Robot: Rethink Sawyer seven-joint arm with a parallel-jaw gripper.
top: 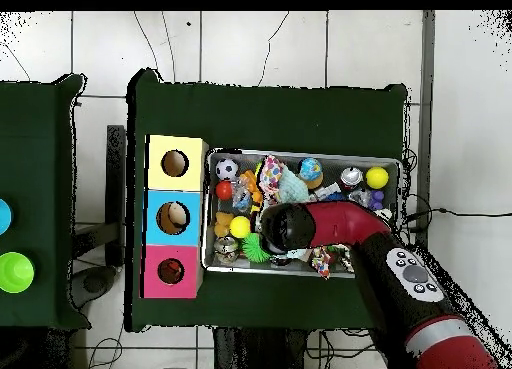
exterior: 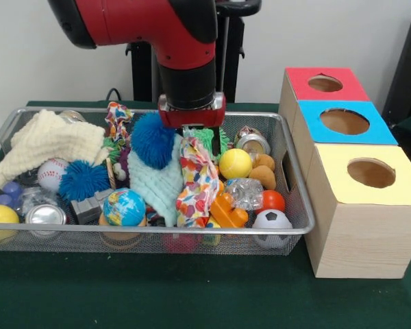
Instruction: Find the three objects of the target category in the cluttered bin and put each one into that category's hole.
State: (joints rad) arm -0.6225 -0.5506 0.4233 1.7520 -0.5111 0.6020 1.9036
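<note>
1. Your claw (exterior: 192, 130) hangs low over the middle of the bin (exterior: 298, 199), above a patterned cloth (exterior: 197, 179); it is spread wide.
2. Look in the bin: a blue puffball (exterior: 153, 139) sits just left of the claw, a second one (exterior: 83, 179) lies near a baseball (exterior: 51, 173), and a cream knit cloth (exterior: 48, 140) fills the far left corner.
3. To the claw's right you see a yellow ball (exterior: 235, 163), an orange-brown toy (exterior: 263, 173), a red ball (exterior: 272, 201) and a soccer ball (exterior: 272, 221).
4. A globe ball (exterior: 124, 207) and a tin can (exterior: 45, 216) lie along the front wall.
5. Three boxes stand beside the bin's right end; the blue box (exterior: 377, 133) is the middle one, and its hole (exterior: 344, 121) holds something pale brown in the overhead view.
</note>
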